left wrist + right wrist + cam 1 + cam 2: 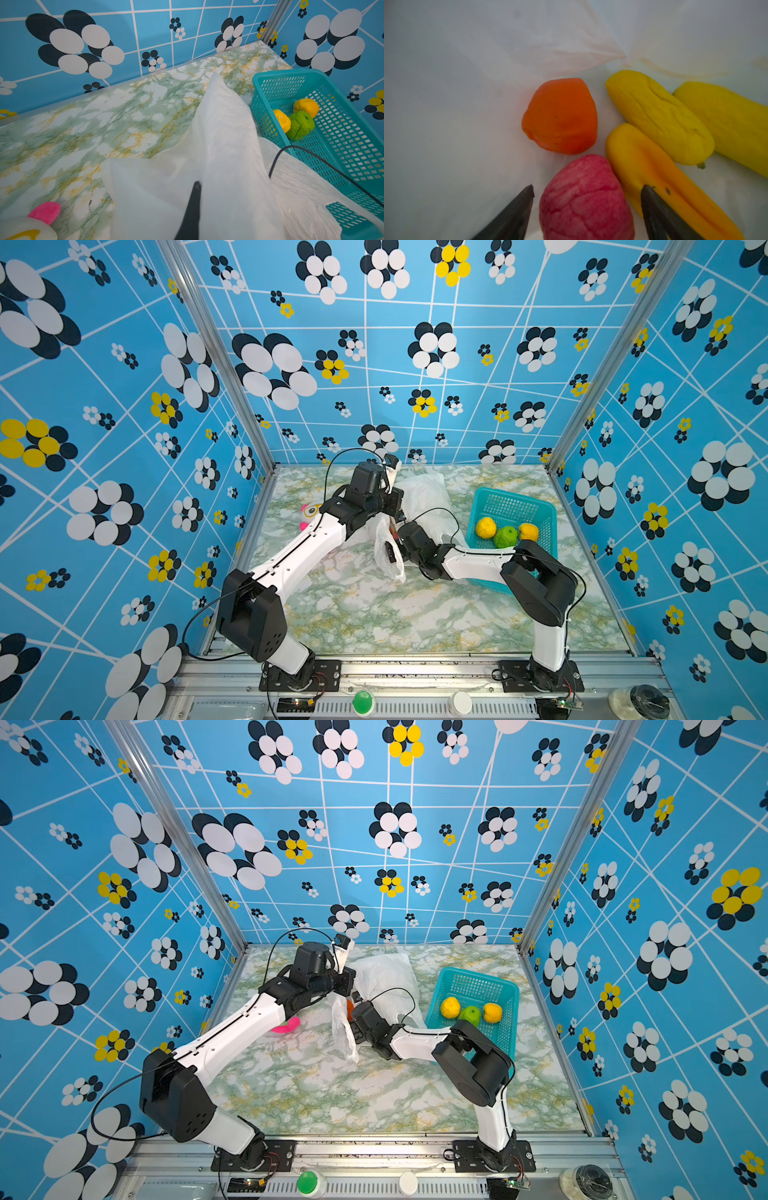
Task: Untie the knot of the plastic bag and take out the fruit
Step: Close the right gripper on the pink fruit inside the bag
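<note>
My left gripper (390, 479) (197, 184) is shut on a fold of the white plastic bag (424, 493) (224, 145) and holds it up off the table. My right gripper (390, 551) (587, 188) reaches inside the bag, open. Its fingers stand either side of a pink-red fruit (585, 199) with gaps on both sides. Deeper in the bag lie an orange fruit (560, 116), two oblong yellow ones (658, 116) (726, 124) and a yellow-orange one (654, 176). No knot shows in any view.
A teal basket (515, 497) (311, 74) at the right holds a yellow fruit (486, 527), a green one (505, 536) and an orange-yellow one (528, 531). A plush toy (309, 514) (31, 222) lies left of the bag, partly under the left arm.
</note>
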`<action>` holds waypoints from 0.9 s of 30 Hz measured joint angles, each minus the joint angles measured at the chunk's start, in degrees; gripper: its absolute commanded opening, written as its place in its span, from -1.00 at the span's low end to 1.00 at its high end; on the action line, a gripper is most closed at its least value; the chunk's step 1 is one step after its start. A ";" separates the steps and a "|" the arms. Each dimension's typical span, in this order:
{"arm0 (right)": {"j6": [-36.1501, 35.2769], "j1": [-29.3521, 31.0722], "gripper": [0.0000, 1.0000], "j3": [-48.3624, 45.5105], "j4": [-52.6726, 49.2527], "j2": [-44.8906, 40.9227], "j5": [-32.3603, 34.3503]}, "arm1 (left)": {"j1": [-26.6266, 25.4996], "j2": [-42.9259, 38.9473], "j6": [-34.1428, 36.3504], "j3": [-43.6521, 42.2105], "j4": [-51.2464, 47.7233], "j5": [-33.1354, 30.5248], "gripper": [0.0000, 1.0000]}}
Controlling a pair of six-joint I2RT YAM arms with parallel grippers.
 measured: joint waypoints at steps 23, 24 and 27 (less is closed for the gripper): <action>2.25 0.00 -0.12 -2.08 -0.31 -5.22 -1.33 | 0.00 0.00 -0.02 0.00 -0.02 -0.39 -1.00; 2.23 0.00 -0.13 -2.60 -0.26 -6.54 -1.18 | 0.00 0.00 -0.04 0.00 -0.02 -0.37 -1.00; 2.03 0.00 -0.17 -5.33 0.15 -11.91 -0.46 | 0.00 0.00 -0.02 0.00 -0.02 -0.39 -1.00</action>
